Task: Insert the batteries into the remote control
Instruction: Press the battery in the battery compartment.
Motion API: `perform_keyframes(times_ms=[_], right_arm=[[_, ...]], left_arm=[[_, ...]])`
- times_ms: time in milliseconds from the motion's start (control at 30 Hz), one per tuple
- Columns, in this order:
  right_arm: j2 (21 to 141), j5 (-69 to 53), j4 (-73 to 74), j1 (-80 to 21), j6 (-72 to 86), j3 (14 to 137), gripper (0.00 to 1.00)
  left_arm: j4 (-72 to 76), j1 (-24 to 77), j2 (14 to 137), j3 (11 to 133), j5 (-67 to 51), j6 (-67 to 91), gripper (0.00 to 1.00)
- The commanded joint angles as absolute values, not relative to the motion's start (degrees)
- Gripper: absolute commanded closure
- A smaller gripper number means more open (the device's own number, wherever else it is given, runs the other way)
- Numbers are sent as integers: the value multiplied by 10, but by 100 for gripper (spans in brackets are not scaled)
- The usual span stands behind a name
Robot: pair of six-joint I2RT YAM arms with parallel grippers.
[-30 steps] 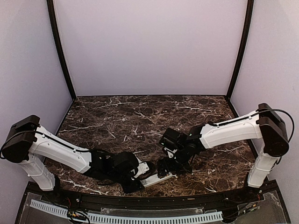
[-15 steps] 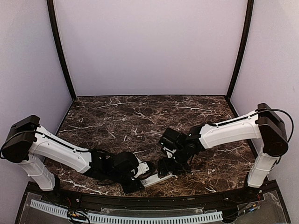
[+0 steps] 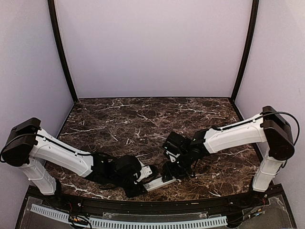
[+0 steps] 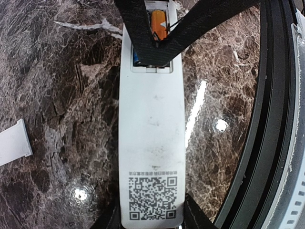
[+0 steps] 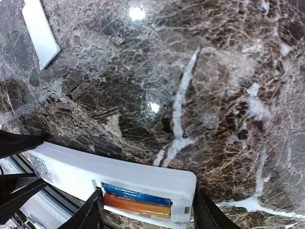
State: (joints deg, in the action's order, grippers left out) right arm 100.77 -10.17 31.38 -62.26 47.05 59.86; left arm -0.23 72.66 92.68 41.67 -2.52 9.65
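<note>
The remote (image 4: 151, 143) lies back-up on the tabletop (image 4: 62, 95), close to the near rim. The left pincer (image 4: 152, 222) is clamped across its coded end, one finger on each long edge. That hold is the anchor for this step. It should stay firm and level, so that pressure at the other end does not tip or slide the body.

Further along is the open bay, with both cells lying in it side by side. The orange battery (image 5: 136, 206) is on the near side and the blue battery (image 5: 136, 194) is beside it. The right pincer (image 5: 147, 192) has its fingers (image 5: 93, 214) closed on this end, and it holds the remote. From the left wrist view its tips cover part of the bay, so I cannot tell whether each cell is fully down against its contacts.

I judge the step to be seating the cells. Press straight down, gently, at the middle of each cell and not at its end, since an end push could lever the cell up against its spring. Do one cell at a time. Keep the fingers clear of the bay walls.

Further out the cover (image 5: 40, 31) lies flat, well apart from the remote. It is not yet fitted.
</note>
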Motion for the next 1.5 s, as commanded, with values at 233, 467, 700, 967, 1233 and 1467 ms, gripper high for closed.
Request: perform_keyframes(times_ms=[233,467,700,967,1233,1467], right_arm=[[1050,-39,374,-636,477,543,45],[1084,19,413,-647,493,548,36],[1048,10,402,-666,438,580,26],[1005,-37,367,-666,396,612,21],[956,-60,347,-655,365,628,13],[916,-60,344,-649,360,633,33]], left_arm=[[-43,729,932,396,-20,102,62],[-43,729,931,396,-18,102,62],[-44,729,933,397,-18,101,62],[-44,729,935,398,-16,99,62],[-45,729,936,399,-17,98,62],[-44,729,936,399,-17,98,62]])
